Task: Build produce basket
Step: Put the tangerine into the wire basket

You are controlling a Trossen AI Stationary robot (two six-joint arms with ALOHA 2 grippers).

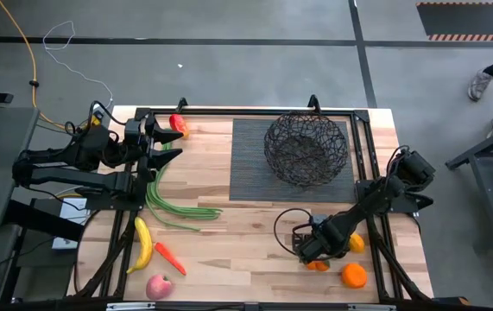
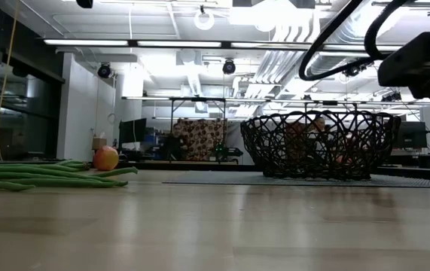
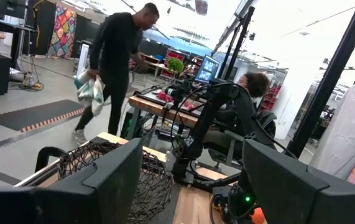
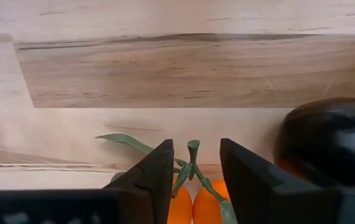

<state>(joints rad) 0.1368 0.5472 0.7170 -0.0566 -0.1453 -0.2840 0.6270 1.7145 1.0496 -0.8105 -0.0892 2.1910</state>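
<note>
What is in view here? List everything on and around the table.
basket: 1, black wire, on the mat
mat: 1, dark, far centre
pepper: 1, red-yellow, far left
green beans: a bunch, green, left
banana: 1, yellow, near left
carrot: 1, orange, beside the banana
apple: 1, pink-red, near-left edge
oranges: 2, orange, near right
small oranges: 2, orange, green stem, under right gripper
dark fruit: 1, beside the small oranges
people: 2, beyond the table
left gripper: open, far left
right gripper: open, astride the stem

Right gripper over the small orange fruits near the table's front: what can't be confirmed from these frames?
- High view: right gripper covers the stemmed orange fruits; contact hidden.
- Right wrist view: fingers flank the green stem; the fruits are cut off by the edge.
- Low view: basket contents unclear through the wire.
</note>
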